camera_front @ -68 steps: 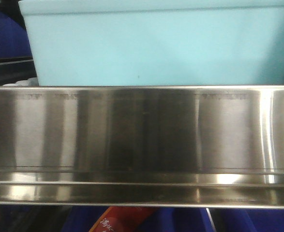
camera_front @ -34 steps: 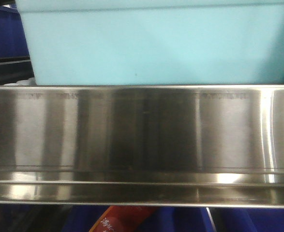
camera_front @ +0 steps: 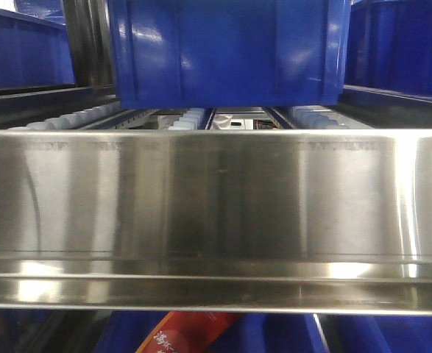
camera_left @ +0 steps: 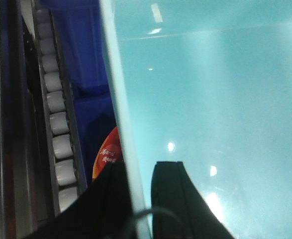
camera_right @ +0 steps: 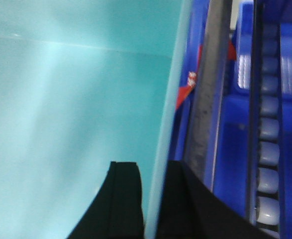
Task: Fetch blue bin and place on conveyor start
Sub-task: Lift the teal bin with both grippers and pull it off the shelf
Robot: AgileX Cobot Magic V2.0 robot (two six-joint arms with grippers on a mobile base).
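The left pincer (camera_left: 142, 172) is closed on the blue bin (camera_left: 210, 99), one black finger inside its side wall and one outside, the thin rim (camera_left: 121, 99) between them. The right pincer (camera_right: 149, 169) grips the bin's opposite wall the same way. White rollers (camera_left: 56, 104) run just outside the bin, beside the left pincer

The bin (camera_left: 210, 99) is plain pale turquoise, the fingers (camera_left: 173, 199) black. The crate (camera_front: 227, 51) is glossy royal blue, the rail (camera_front: 216, 206) silver, the rollers (camera_left: 58, 122) white.
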